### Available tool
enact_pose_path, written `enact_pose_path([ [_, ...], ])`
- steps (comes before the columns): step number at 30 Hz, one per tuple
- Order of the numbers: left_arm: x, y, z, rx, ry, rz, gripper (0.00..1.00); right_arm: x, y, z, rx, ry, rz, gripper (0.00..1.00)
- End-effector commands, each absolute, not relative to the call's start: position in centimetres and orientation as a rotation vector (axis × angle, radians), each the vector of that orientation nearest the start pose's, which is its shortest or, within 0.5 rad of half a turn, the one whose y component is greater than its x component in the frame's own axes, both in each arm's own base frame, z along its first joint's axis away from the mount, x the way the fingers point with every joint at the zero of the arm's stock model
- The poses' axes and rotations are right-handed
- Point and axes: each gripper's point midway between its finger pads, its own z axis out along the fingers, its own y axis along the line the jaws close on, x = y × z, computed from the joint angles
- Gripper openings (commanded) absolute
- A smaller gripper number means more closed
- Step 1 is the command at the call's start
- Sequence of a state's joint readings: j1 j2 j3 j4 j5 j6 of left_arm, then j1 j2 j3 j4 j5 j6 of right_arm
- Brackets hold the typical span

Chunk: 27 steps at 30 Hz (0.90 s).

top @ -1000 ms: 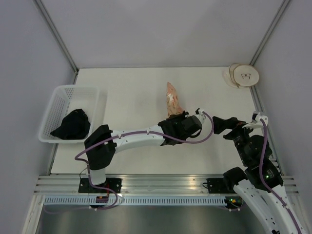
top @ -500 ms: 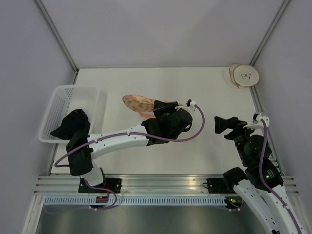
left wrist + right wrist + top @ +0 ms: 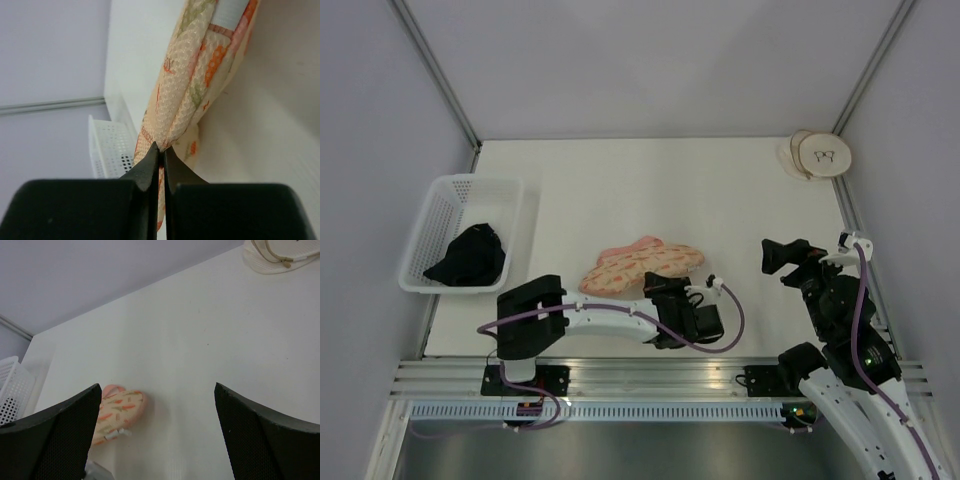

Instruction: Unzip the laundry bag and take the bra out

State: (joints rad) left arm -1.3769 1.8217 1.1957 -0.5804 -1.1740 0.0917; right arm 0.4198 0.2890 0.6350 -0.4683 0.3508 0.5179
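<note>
White table (image 3: 620, 180), pale grey walls. Laundry bag (image 3: 642, 265) near front edge, centre. Left gripper (image 3: 161, 152) pinched closed on bag edge. Right gripper (image 3: 782, 255) spread wide, empty, well right of bag.

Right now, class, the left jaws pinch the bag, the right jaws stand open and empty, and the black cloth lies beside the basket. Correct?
No. The black cloth lies inside the basket, not beside it, as the top view shows. The rest holds: left jaws pinch the bag, right jaws stand open and empty.
</note>
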Motion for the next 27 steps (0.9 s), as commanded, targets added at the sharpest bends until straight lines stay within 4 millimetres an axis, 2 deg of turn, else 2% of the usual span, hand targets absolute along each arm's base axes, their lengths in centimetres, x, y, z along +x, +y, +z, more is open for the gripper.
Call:
enact_pose_path([
  [1,18.1,-30.5,10.2,1.102,1.779,0.700,0.02,21.4,4.5,28.0,0.354,1.637,0.380,0.98],
  [4,15.2,-31.7,8.1,1.140,1.809,0.651,0.02,21.8,4.7,28.2,0.348,1.645,0.382,0.98],
  [8,13.2,-31.6,6.2,1.097,1.928,0.570,0.02,22.5,5.5,27.1,0.318,1.714,0.362,0.98],
  [10,12.7,-31.7,5.9,1.008,1.994,0.499,0.02,22.8,6.0,26.5,0.300,1.753,0.362,0.98],
  [11,12.5,-31.6,6.2,0.971,2.024,0.460,0.08,23.1,6.5,26.0,0.278,1.788,0.364,0.98],
  [12,12.4,-31.7,6.3,0.891,2.058,0.411,0.36,23.3,6.7,25.8,0.272,1.804,0.367,0.98],
  [14,12.4,-31.9,7.3,0.800,2.106,0.332,0.65,23.6,7.5,25.0,0.249,1.848,0.379,0.98],
  [15,12.4,-32.0,7.7,0.731,2.129,0.288,0.85,23.7,7.8,24.8,0.241,1.857,0.389,0.98],
  [16,12.5,-32.1,8.0,0.692,2.146,0.260,0.92,23.8,8.1,24.7,0.234,1.862,0.400,0.98],
  [18,12.7,-32.5,9.3,0.597,2.166,0.184,1.00,23.9,8.8,23.9,0.211,1.892,0.421,0.98],
  [20,13.0,-32.2,9.8,0.515,2.195,0.150,1.00,24.1,9.4,23.3,0.191,1.914,0.437,0.98],
  [21,12.8,-32.2,10.6,0.431,2.228,0.077,1.00,24.0,10.1,23.0,0.159,1.928,0.473,0.97],
  [23,12.5,-31.4,10.5,0.323,2.278,0.020,1.00,24.2,10.9,22.0,0.133,1.964,0.495,0.89],
  [24,12.3,-31.3,11.2,0.208,2.298,-0.057,0.99,24.1,11.5,21.5,0.109,1.980,0.518,0.79],
  [25,12.1,-30.4,10.8,0.162,2.312,-0.069,0.98,24.0,12.4,21.0,0.078,1.996,0.563,0.36],
  [26,11.8,-30.2,10.8,0.044,2.331,-0.129,0.97,24.1,12.8,20.1,0.076,2.029,0.577,0.12],
  [27,11.8,-29.6,11.7,-0.034,2.328,-0.194,0.91,24.2,13.0,19.6,0.080,2.042,0.580,0.00],
])
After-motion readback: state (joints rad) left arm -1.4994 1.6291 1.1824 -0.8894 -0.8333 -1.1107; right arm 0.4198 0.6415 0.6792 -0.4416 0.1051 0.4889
